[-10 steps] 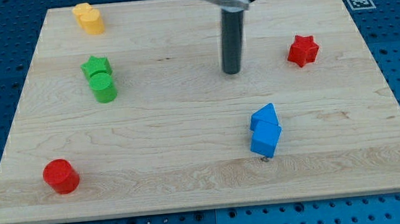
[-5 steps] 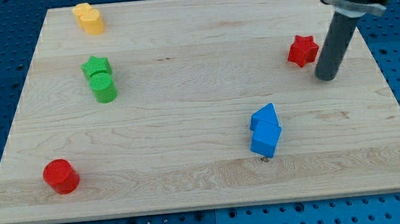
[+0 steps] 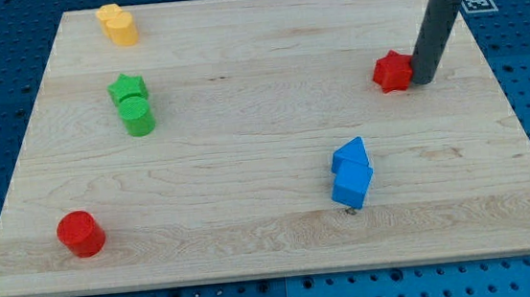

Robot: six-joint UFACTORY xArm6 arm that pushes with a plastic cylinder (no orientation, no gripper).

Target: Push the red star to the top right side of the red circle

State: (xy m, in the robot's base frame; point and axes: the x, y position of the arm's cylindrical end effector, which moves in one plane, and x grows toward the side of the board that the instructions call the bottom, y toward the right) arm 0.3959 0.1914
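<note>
The red star [image 3: 392, 71] lies on the wooden board near the view's upper right. My tip [image 3: 424, 81] touches the star's right side. The red circle [image 3: 80, 233] sits far away at the board's lower left.
A green star [image 3: 127, 86] and a green circle [image 3: 137, 115] stand together at the left. Two yellow blocks [image 3: 119, 25] sit at the top left. Two blue blocks [image 3: 351, 173] lie together at the lower middle right. The board's right edge [image 3: 514, 98] is close to the tip.
My tip swept from the board's middle to the right, passed below the red star, then moved up against its right side. The star has shifted slightly to the left.
</note>
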